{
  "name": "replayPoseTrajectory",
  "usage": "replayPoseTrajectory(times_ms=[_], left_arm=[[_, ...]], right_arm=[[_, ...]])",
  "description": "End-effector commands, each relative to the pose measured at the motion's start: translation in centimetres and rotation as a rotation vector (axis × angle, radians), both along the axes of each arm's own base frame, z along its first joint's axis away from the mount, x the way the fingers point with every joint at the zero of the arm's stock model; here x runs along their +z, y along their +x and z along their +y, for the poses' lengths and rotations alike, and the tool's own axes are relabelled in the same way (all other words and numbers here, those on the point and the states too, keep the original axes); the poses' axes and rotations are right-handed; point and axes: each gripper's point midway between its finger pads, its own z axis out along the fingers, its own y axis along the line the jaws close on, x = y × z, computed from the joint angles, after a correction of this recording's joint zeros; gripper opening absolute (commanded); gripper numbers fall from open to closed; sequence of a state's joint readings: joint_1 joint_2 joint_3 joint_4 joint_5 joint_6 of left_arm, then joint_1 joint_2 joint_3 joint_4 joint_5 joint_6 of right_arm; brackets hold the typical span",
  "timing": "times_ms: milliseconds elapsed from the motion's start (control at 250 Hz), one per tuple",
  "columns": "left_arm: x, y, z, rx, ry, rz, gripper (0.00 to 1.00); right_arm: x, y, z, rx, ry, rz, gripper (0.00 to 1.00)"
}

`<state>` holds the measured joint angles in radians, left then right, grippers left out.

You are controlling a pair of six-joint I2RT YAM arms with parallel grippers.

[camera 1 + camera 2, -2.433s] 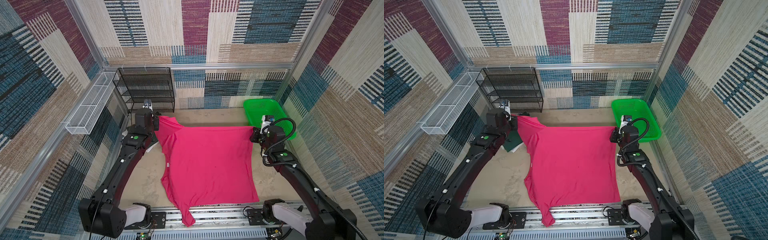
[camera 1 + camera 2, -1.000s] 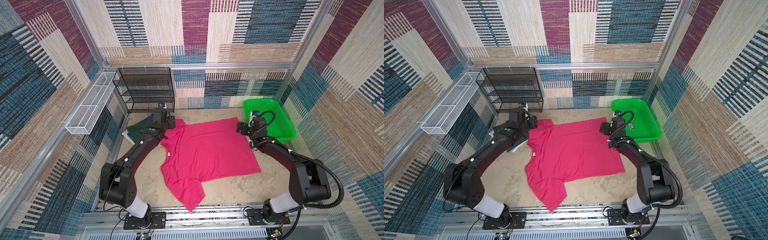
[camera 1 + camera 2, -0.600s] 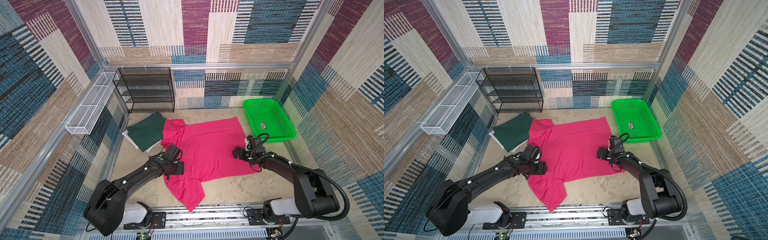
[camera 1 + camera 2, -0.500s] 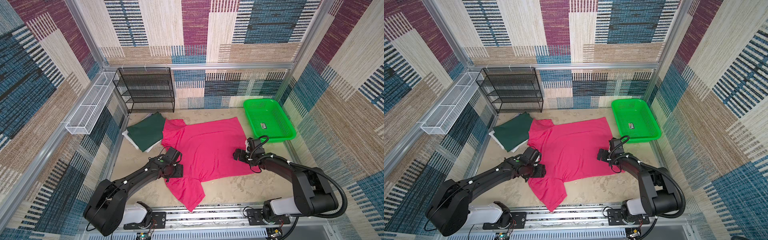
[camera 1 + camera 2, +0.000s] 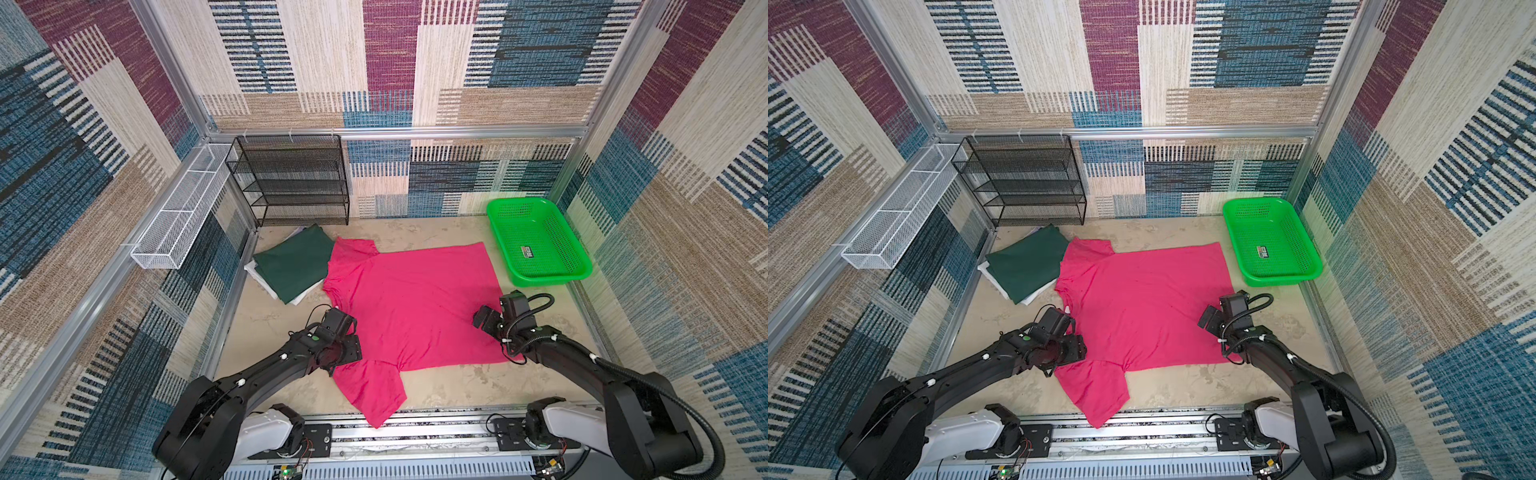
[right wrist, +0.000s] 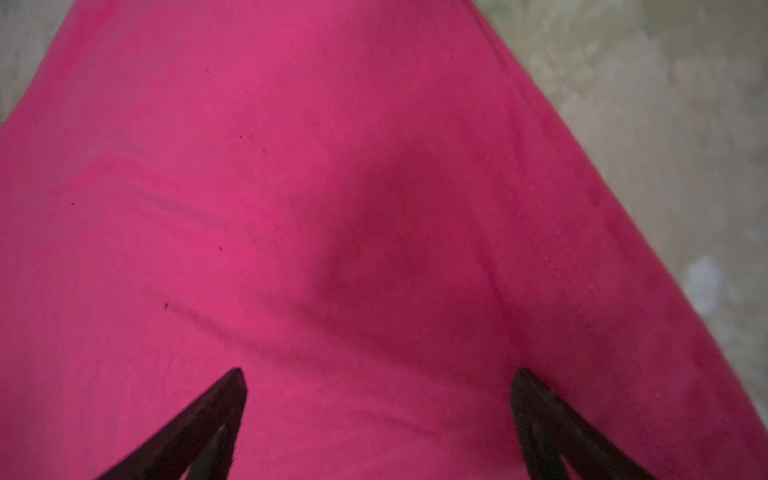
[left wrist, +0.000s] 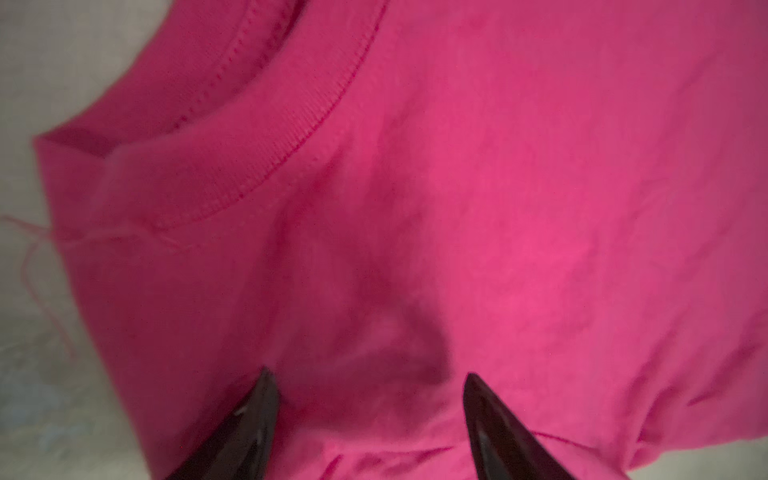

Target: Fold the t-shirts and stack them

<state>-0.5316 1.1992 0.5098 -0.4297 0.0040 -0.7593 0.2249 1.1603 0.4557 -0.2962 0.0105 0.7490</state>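
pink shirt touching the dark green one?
Touching. In a top view the far sleeve of the pink shirt lies right against the edge of the dark green shirt, with no gap showing between them.

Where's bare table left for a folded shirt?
Free: table strip between black rack, green basket and far edge of the pink t-shirt; near patch between its hem, near sleeve and right arm; patch between left arm and dark green t-shirt stack. Crowded: far-left corner, that stack against pink sleeve.

Sticker [image 5: 527,251] in green basket [image 5: 544,279], print illegible.
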Motion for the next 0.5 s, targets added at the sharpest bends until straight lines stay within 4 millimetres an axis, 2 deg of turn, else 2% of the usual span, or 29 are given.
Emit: replayPoseTrajectory(times_ms=[0,44,108,200,264,352,400,496], left_arm=[[-1.6,-5.3,4.0,0.082,0.111,0.222,0.74],[-0.7,-5.0,4.4,0.094,0.120,0.204,0.74],[1.0,-4.2,3.9,0.088,0.089,0.157,0.73],[4.9,-1.5,3.2,0.064,0.069,0.026,0.73],[8.1,1.1,2.9,0.015,0.087,-0.101,0.75],[11.8,5.3,2.2,-0.066,0.120,-0.264,0.77],[13.3,7.6,1.7,-0.105,0.123,-0.322,0.78],[15.2,12.1,1.2,-0.156,0.140,-0.388,0.78]], right_arm=[[-1.7,-6.1,-1.3,-0.118,-0.039,0.269,1.00],[-1.0,-6.6,-1.4,-0.119,-0.066,0.285,1.00],[0.2,-7.0,-1.2,-0.114,-0.096,0.292,1.00],[2.7,-5.6,-0.7,-0.101,-0.098,0.229,1.00],[4.7,-3.2,-0.2,-0.075,-0.108,0.156,0.99],[7.4,1.7,1.4,0.020,-0.129,0.047,0.99],[8.6,4.7,2.9,0.097,-0.139,-0.007,0.99],[10.1,9.6,5.2,0.187,-0.142,-0.108,0.99]])
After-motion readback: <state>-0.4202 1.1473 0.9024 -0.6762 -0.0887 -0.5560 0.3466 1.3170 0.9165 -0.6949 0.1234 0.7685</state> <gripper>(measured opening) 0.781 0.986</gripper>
